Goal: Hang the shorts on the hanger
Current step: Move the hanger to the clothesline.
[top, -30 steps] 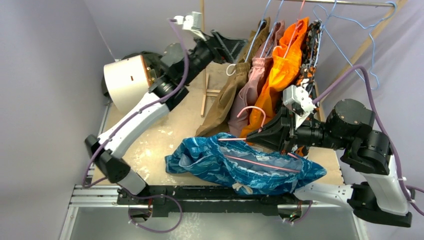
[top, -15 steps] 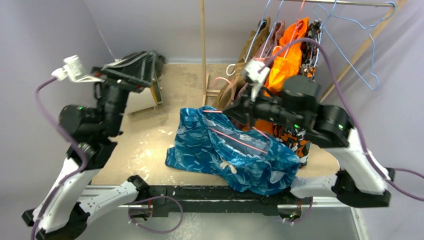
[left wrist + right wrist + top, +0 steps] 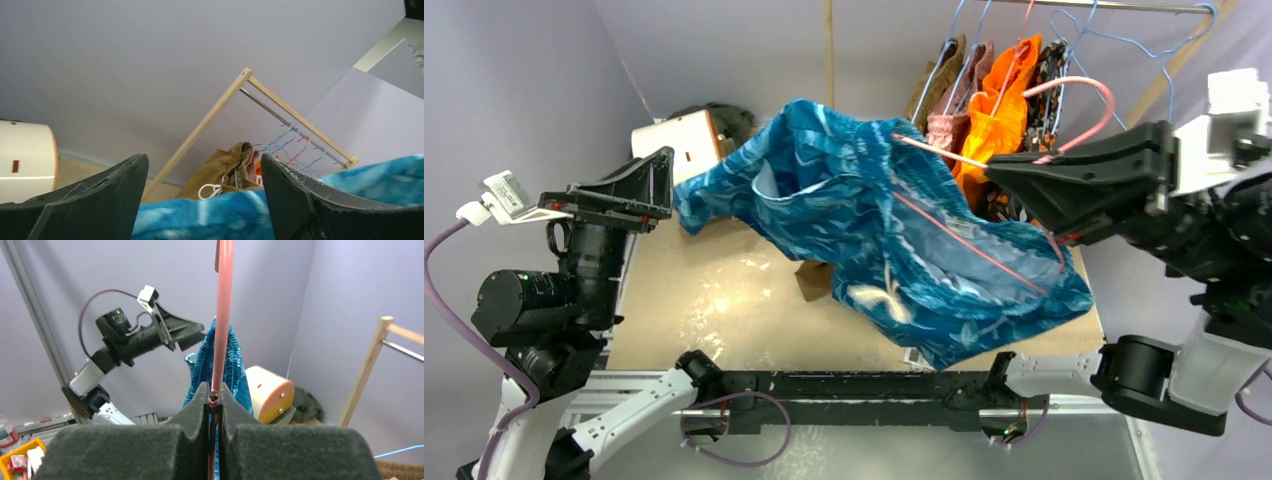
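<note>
The blue-and-teal shorts (image 3: 874,230) hang in the air over the table, draped on the pink hanger (image 3: 984,245), whose hook (image 3: 1089,92) curves up at the right. My right gripper (image 3: 1014,180) is shut on the hanger wire just below the hook. In the right wrist view the pink hanger (image 3: 222,315) rises straight out of the closed right gripper (image 3: 214,395), and the shorts (image 3: 235,365) hang behind it. My left gripper (image 3: 664,185) stands open and empty at the left, apart from the shorts' left end. In the left wrist view the left gripper (image 3: 202,165) frames the shorts (image 3: 210,220) below it.
A wooden rack (image 3: 829,50) at the back carries brown shorts (image 3: 929,90), orange shorts (image 3: 999,120) and light blue hangers (image 3: 1144,60). A white cylinder (image 3: 679,140) lies at the back left. The table (image 3: 724,300) lies beneath the hanging cloth.
My right gripper has lifted the hanger and shorts higher and to the right. The left arm has drawn back to the left, still open.
</note>
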Controlling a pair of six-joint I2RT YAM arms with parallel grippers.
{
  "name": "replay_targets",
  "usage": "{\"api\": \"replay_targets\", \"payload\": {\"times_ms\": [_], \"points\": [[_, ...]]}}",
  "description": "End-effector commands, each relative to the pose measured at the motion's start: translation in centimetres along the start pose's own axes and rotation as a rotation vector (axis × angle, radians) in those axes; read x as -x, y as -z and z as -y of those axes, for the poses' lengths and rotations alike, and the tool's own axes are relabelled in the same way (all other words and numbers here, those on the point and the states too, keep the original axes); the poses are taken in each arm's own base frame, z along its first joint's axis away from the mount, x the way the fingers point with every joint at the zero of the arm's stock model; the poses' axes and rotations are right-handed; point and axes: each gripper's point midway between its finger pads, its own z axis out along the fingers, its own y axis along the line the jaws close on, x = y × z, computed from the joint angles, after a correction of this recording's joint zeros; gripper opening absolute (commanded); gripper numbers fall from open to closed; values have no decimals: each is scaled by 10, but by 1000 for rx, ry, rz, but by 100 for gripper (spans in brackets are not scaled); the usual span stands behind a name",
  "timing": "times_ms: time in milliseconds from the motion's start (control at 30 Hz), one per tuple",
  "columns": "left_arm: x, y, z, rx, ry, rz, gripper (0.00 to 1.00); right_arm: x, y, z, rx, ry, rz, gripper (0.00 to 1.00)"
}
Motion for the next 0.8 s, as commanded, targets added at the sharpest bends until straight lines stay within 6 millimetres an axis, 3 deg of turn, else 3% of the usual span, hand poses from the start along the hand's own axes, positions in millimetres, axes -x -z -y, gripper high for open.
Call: {"api": "replay_targets", "payload": {"times_ms": [0,100,300,367,467,633,767], "points": [[5,5,-11,45,-72,-3,82,-51,-37,4,21,10,-153,0],[1,6,-15,53,-82,-11,82,-54,-35,4,24,16,-180,0],[-14,2,-20,67,-94,-39,82,27,6,-45,263,64,112,0],[-24,-1,-23,79,-119,-62,82,38,16,-50,283,73,155,0],[-51,-11,-38,150,-184,-126,81,34,19,-50,282,78,132,0],[-121,-35,-66,297,-282,-296,69,10,26,-53,306,74,26,0],[-170,-50,-75,320,-264,-353,63,1,39,-60,335,39,-5,0]]}}
